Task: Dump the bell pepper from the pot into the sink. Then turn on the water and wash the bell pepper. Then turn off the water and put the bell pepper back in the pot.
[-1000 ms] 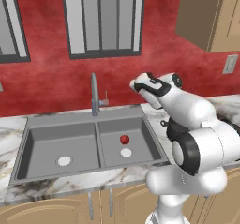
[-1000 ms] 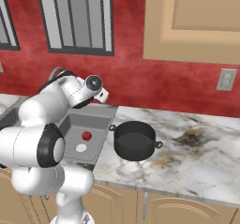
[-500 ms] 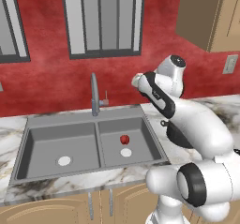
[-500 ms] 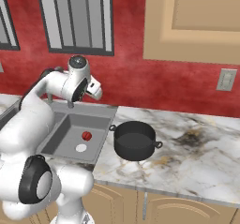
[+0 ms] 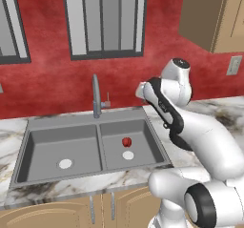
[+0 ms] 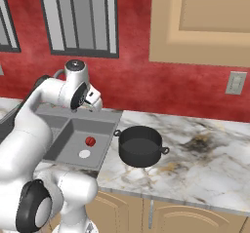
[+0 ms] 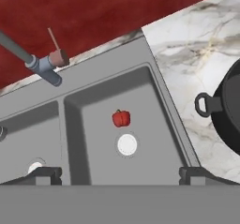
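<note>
The small glossy red bell pepper (image 7: 121, 118) is seen lying on the floor of the right basin of the grey metal double-basin sink (image 5: 157, 139), just beside the round pale drain (image 7: 127, 145) and apart from the basin walls. The round black cooking pot (image 6: 140, 146) is set upright on the marbled worktop (image 6: 205, 164), just beside the sink's right edge. The tool (image 7: 119, 174) is held high above the right basin with its jaws spread to their widest and nothing between them. The grey faucet (image 5: 96, 96) with its small lever (image 7: 57, 54) is placed at the back rim over the divider; from the tool it lies to the left and toward the red wall, so the coming move is judged to be a reach leftward and back to that lever.
</note>
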{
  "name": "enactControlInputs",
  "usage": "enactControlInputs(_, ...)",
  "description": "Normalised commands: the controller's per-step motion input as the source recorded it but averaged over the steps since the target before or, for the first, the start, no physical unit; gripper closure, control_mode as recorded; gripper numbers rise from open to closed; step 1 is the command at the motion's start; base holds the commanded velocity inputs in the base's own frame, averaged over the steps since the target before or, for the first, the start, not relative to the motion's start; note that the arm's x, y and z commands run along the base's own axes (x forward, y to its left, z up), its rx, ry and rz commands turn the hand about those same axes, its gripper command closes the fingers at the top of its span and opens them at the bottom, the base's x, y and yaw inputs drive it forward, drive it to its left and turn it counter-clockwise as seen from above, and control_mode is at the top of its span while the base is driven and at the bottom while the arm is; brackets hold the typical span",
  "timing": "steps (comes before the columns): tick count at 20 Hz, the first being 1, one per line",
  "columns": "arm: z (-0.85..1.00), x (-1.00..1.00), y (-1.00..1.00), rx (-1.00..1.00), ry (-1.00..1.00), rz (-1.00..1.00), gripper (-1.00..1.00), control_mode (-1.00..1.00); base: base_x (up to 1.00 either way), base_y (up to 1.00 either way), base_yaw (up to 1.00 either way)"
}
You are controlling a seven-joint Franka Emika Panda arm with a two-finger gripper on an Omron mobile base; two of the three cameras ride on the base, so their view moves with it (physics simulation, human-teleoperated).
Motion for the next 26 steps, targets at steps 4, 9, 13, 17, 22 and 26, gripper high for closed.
enactControlInputs(4,-0.46,-0.33,0.00,0.00,0.00,0.03,-1.00,-1.00,0.00,0.00,0.00)
enactControlInputs(9,-0.59,-0.17,0.10,0.00,0.00,0.05,-1.00,-1.00,0.00,0.00,0.00)
enactControlInputs(13,-0.51,0.00,0.15,0.00,0.00,0.06,-1.00,-1.00,0.00,0.00,0.00)
enactControlInputs(17,-0.29,0.03,0.20,0.00,0.00,0.07,-1.00,-1.00,0.00,0.00,0.00)
enactControlInputs(22,-0.07,0.20,0.16,0.00,0.00,0.01,-1.00,-1.00,0.00,0.00,0.00)
enactControlInputs(26,-0.01,0.32,0.04,-0.02,0.00,0.00,-1.00,-1.00,0.00,0.00,0.00)
